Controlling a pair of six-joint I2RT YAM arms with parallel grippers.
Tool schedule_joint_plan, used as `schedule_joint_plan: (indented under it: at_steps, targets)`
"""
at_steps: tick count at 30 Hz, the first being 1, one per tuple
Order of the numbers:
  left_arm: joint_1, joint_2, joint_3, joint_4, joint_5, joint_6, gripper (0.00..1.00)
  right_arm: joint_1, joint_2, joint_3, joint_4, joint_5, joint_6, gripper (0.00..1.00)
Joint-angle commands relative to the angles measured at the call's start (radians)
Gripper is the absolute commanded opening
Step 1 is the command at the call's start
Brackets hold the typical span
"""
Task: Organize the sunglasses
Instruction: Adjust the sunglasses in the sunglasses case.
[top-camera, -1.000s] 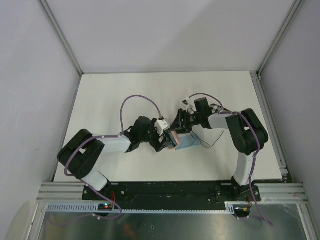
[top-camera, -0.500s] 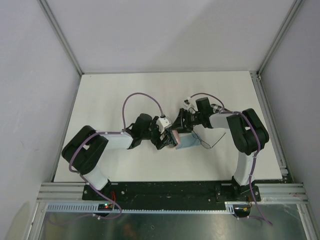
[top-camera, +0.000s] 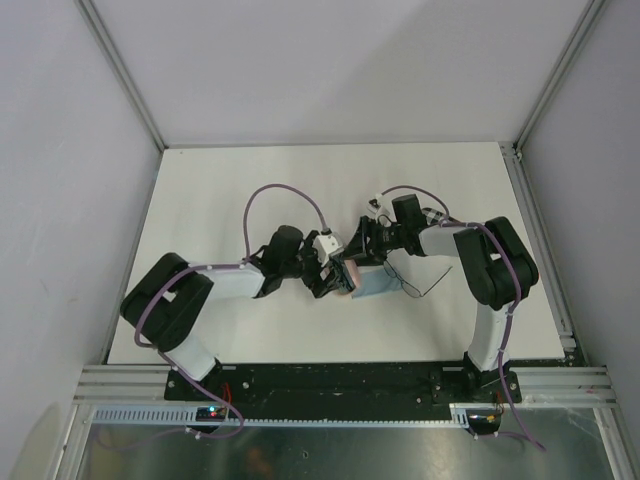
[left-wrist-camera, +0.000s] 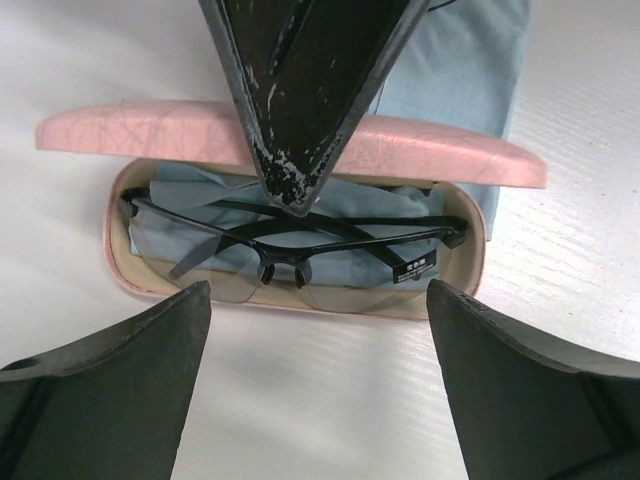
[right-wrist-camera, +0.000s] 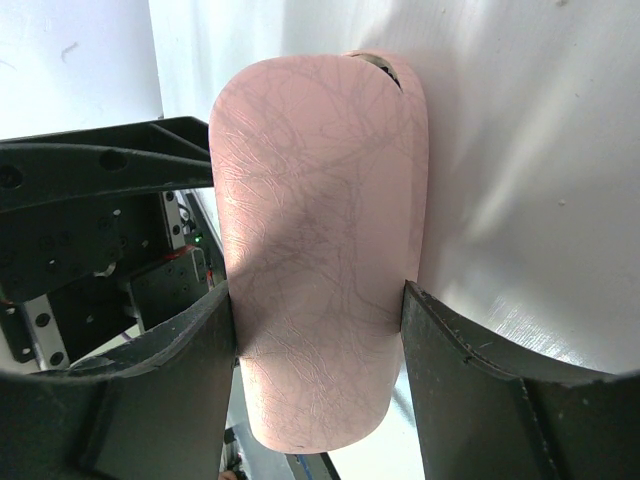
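A pink glasses case (left-wrist-camera: 112, 240) lies open in the middle of the table. The black-rimmed sunglasses (left-wrist-camera: 300, 250) lie folded inside it on a light blue cloth lining. My right gripper (right-wrist-camera: 318, 300) is shut on the case's raised lid (right-wrist-camera: 320, 200), and one of its fingers (left-wrist-camera: 300, 90) shows in the left wrist view. My left gripper (left-wrist-camera: 318, 330) is open and empty, just left of the case. In the top view both grippers, left (top-camera: 325, 278) and right (top-camera: 352, 262), meet at the case (top-camera: 346, 280). The wire pair (top-camera: 415, 284) lies on the table to the right.
A light blue cloth (top-camera: 376, 286) lies under and right of the case; it also shows in the left wrist view (left-wrist-camera: 460, 70). Metal frame rails run along the table's right edge (top-camera: 540, 250) and front edge (top-camera: 340, 380).
The left arm's elbow shifted slightly right a second ago and the arm is still moving. The right gripper and the case lid have not moved.
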Motion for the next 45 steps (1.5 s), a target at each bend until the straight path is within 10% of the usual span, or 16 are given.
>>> schedule_joint_plan:
  at_steps: [1,21,30,45]
  targets:
    - [-0.002,-0.058,-0.006,0.051,0.038,0.038,0.93,0.007,0.023,0.006,-0.059,0.06,-0.033,0.44]
    - [0.182,-0.275,-0.17,0.256,0.108,-0.423,0.9,0.001,0.011,0.005,-0.06,0.057,-0.028,0.43]
    - [0.216,-0.251,-0.137,0.258,0.193,-0.686,0.23,0.002,0.007,0.006,-0.057,0.055,-0.025,0.43]
    - [0.141,-0.069,-0.063,0.179,0.112,-0.783,0.0,0.004,0.005,0.006,-0.06,0.057,-0.026,0.43]
